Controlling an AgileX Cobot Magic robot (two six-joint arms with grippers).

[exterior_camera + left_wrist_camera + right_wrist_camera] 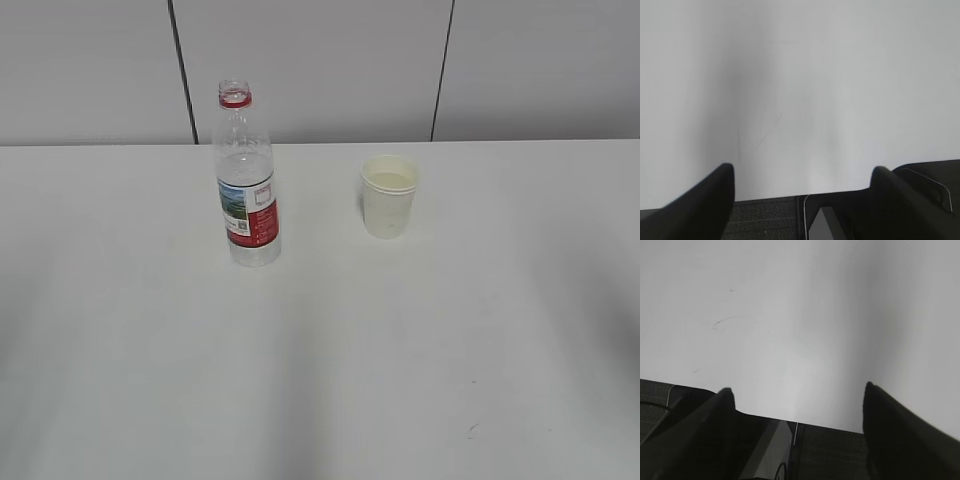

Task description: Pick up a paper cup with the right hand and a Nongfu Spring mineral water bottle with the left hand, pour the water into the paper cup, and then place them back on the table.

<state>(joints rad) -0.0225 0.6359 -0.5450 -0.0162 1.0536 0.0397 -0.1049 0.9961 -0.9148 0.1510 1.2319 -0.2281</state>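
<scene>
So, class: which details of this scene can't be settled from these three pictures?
- Bottle label text: too small, exterior view.
- Paper cup contents: inside too pale to tell, exterior view.
- Both arms: outside the exterior frame.
- Left gripper and right gripper: only fingertips show, the rest cut off by the frame edge.

On my exterior feed I see a pale grey panelled wall across twelve o'clock, with one dark vertical seam at eleven and a second seam at one. On the left wrist feed, dark ribbed flooring sits at six o'clock beside a grey slanted panel. On the right wrist feed there's a thin black cable at eight o'clock.
</scene>
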